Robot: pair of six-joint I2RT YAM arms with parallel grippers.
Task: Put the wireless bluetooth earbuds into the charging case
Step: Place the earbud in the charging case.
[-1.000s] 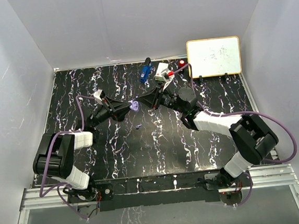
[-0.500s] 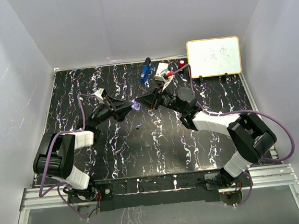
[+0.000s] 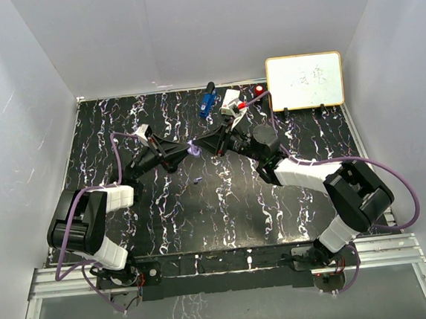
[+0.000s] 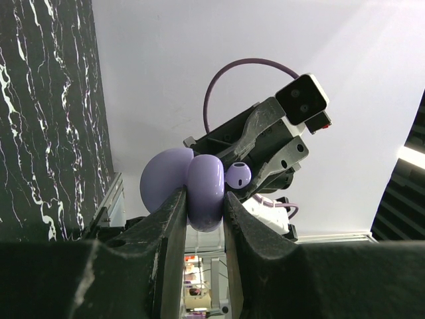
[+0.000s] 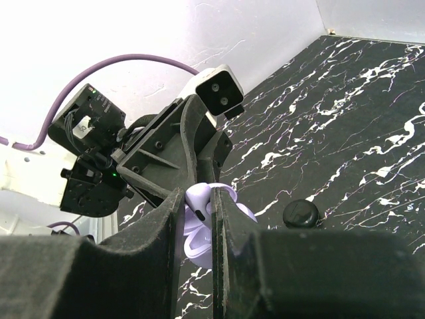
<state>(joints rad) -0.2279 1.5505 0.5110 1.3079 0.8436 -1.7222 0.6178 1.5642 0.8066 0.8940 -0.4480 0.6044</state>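
Note:
My left gripper (image 4: 206, 199) is shut on the lavender charging case (image 4: 204, 189), held off the table with its lid (image 4: 159, 186) swung open. My right gripper (image 5: 196, 193) faces it, shut on a lavender earbud (image 5: 198, 200) whose tip is at the case's open bowl (image 5: 200, 250). From the left wrist view that earbud (image 4: 238, 176) sits against the case's edge, with the right gripper (image 4: 265, 143) behind it. In the top view both grippers meet at the case (image 3: 191, 149) over the table's middle. A second small lavender earbud (image 3: 198, 180) lies loose on the table just in front.
A black round puck (image 5: 301, 212) lies on the marbled table (image 3: 225, 211) beside my right gripper. At the back stand a blue gadget (image 3: 207, 102), a white piece (image 3: 230, 100), a red-capped item (image 3: 258, 90) and a whiteboard (image 3: 305, 80).
Both grippers, still together with the case and earbud, have stayed in about the same place. Neither grip has changed.

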